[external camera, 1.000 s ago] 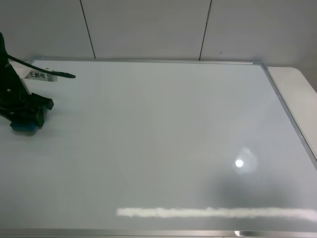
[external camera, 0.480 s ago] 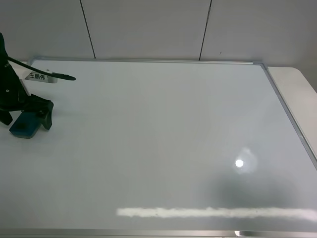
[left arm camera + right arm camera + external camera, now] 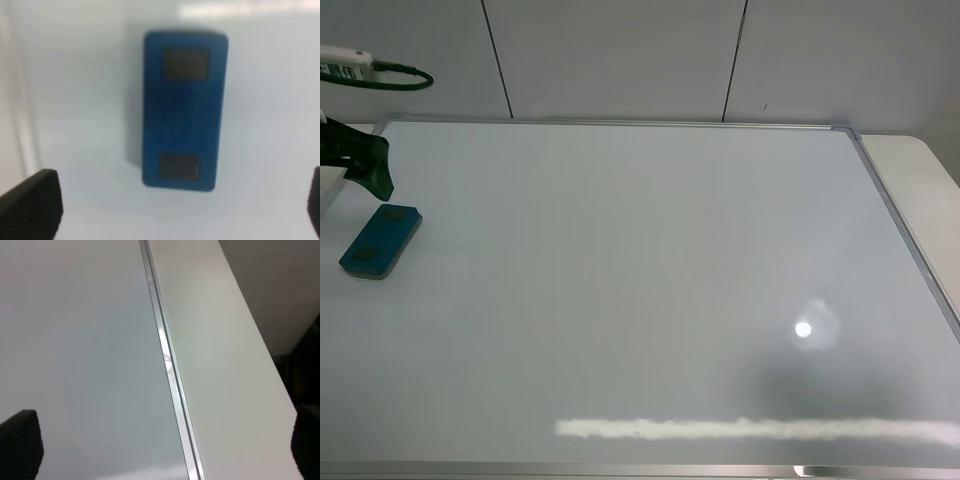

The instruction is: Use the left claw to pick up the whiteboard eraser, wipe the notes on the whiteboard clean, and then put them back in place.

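The teal-blue whiteboard eraser (image 3: 380,241) lies flat on the whiteboard (image 3: 650,290) near its left edge, dark patches up. The left claw (image 3: 358,160) hangs above and just behind the eraser at the view's left edge, apart from it. In the left wrist view the eraser (image 3: 185,110) lies free on the whiteboard (image 3: 80,100), with the claw (image 3: 172,212) open and empty and its fingertips (image 3: 30,205) spread wide on either side. No marker notes show on the board. The right gripper (image 3: 162,445) is open over the board's right frame (image 3: 170,370).
The silver frame (image 3: 905,230) bounds the board on the right, with white table (image 3: 920,180) beyond it. Bright light reflections (image 3: 750,428) lie along the board's near side. A white labelled box with its cable (image 3: 345,62) is at the upper left.
The left claw opened, let go of the eraser and rose away toward the back left. The eraser stayed on the board.
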`<state>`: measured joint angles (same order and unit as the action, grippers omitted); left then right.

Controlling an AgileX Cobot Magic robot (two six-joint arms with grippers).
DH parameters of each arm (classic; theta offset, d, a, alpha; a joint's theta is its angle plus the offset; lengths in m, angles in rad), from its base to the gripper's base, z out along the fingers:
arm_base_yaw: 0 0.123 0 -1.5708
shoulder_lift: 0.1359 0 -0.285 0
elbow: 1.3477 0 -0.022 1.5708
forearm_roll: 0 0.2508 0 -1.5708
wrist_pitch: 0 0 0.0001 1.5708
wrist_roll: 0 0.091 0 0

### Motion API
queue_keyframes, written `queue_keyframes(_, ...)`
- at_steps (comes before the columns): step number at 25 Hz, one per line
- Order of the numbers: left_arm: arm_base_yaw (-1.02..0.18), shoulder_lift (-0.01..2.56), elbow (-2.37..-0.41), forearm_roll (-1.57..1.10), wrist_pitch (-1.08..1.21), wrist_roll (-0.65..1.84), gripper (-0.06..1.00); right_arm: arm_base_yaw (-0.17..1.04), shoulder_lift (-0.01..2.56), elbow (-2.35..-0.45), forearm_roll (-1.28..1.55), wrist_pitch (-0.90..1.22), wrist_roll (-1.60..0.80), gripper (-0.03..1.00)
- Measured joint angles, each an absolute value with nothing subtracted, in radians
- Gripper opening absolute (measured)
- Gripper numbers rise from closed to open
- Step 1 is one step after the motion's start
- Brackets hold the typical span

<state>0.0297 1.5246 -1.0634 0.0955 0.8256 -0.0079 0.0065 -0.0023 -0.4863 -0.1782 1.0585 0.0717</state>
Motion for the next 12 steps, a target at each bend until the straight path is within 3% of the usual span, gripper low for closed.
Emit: queue_keyframes(12, 0.030, 0.983, -1.043, 0.040, 0.917, 0.000, 0.99, 0.006, -0.002, -0.486, -0.178, 1.058, 0.072, 0.99)
